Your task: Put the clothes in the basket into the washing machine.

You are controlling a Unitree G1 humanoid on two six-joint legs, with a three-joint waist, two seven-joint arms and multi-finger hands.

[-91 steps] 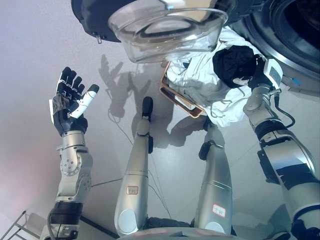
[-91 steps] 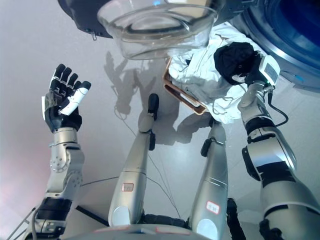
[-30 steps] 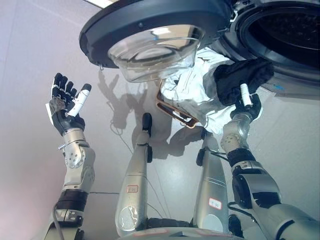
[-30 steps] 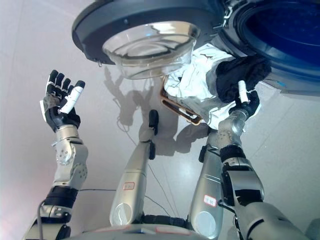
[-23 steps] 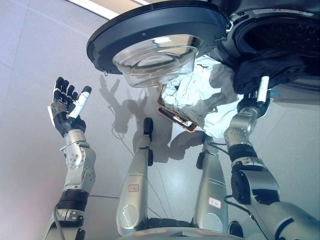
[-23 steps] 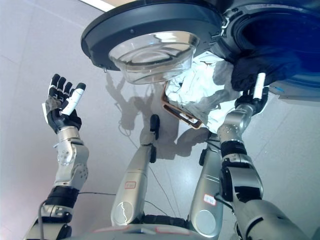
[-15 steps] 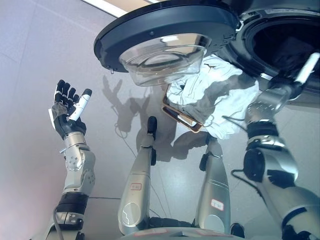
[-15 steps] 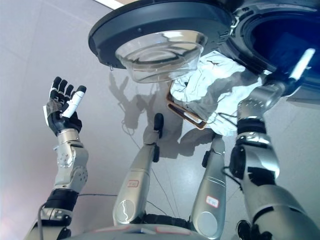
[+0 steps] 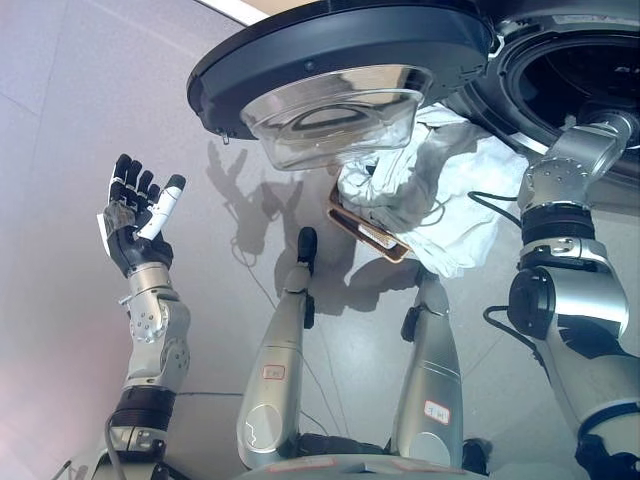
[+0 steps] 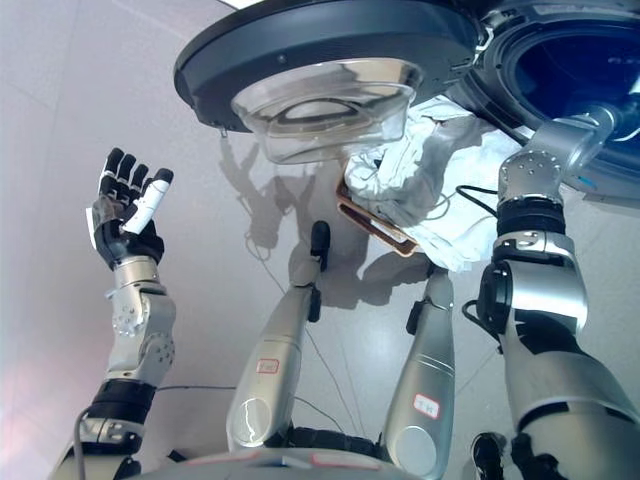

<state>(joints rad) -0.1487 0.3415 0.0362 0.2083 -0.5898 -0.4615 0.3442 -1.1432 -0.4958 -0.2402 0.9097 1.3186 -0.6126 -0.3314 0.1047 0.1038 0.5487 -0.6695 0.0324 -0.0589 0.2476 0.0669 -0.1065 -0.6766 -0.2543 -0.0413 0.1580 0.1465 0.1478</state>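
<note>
The washing machine's drum opening is at the top right, dark inside. Its round door with a glass bowl hangs open over the floor. A brown-rimmed basket stands below the door, with white clothes heaped in it and spilling over its right side. My right arm reaches up into the drum, and its hand is hidden inside. The black garment does not show. My left hand is raised at the left, open and empty, well away from the basket.
The open door overhangs the basket from above and the left. Grey tiled floor lies around the left hand. The machine's front rim lies close to my right forearm.
My right hand lifted a black garment from the basket up into the drum and is now hidden there. The view has shifted upward. My left hand has stayed raised.
</note>
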